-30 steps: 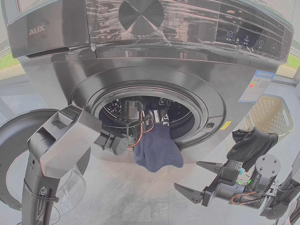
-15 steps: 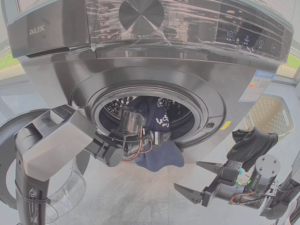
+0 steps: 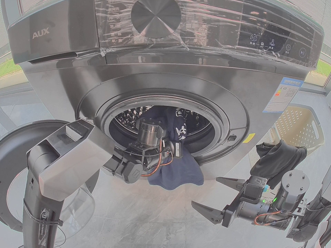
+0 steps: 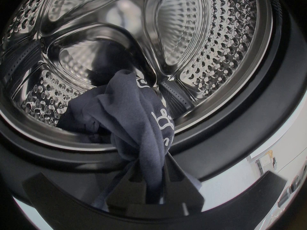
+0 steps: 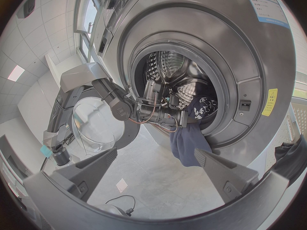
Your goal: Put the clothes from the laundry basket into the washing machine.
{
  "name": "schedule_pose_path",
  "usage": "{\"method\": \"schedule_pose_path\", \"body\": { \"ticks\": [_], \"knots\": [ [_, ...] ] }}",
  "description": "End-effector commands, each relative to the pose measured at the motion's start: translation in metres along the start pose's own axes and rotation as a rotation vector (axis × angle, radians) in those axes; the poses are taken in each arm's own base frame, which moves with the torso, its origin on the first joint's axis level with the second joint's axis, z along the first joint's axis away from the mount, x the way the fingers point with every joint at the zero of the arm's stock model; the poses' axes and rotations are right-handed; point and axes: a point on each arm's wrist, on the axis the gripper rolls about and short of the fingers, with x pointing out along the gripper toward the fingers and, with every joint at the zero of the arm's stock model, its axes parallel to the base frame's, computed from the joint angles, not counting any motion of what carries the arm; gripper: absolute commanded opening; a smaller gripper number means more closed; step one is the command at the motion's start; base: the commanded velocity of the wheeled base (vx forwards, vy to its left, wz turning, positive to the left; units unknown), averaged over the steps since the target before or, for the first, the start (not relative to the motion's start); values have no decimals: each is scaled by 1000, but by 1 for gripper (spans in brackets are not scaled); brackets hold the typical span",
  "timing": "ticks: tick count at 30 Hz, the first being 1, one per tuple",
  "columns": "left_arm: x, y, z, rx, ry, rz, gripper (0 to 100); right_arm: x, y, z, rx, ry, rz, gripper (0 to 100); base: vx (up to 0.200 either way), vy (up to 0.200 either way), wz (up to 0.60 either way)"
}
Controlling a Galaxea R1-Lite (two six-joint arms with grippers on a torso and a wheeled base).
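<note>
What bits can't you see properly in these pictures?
- Head view: the inside of the laundry basket is hidden by the washing machine and by the black garment draped over its front, so I cannot tell if more clothes are inside.
- Left wrist view: the navy shirt covers the bottom of the drum.
- Head view: the left pincer, shut on the shirt, is covered by its own wrist.

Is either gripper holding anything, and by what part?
The left gripper clamps the navy garment by a bunched fold at the washing machine's opening; the right gripper is empty.
</note>
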Motion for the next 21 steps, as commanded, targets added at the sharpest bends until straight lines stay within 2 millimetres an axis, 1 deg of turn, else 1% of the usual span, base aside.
{"method": "schedule_pose_path", "body": {
  "ticks": [1,5,7,10,13,16,19,20,21],
  "knots": [
    [8,-1,20,-22,-93,9,0,1,0,0,0,-2,1,100,0,0,0],
    [16,-4,48,-121,-230,41,0,1,0,0,0,-2,1,100,0,0,0],
    [21,-3,57,-142,-286,48,0,1,0,1,0,-5,1,100,0,0,0],
    [27,2,67,-151,-363,65,0,1,0,0,2,-2,-2,100,0,0,0],
    [33,3,73,-166,-418,88,0,2,-1,-1,2,3,-3,100,0,0,0],
    [33,5,79,-174,-457,90,0,2,-1,-1,2,4,-4,100,0,0,0],
    [31,5,81,-178,-451,93,0,2,-1,-1,2,4,-4,100,0,0,0],
    [30,4,81,-191,-446,90,100,2,-1,-1,2,4,-4,100,0,0,0],
    [30,4,80,-201,-438,91,100,2,-1,-1,2,5,-5,100,0,0,0]
  ]
}}
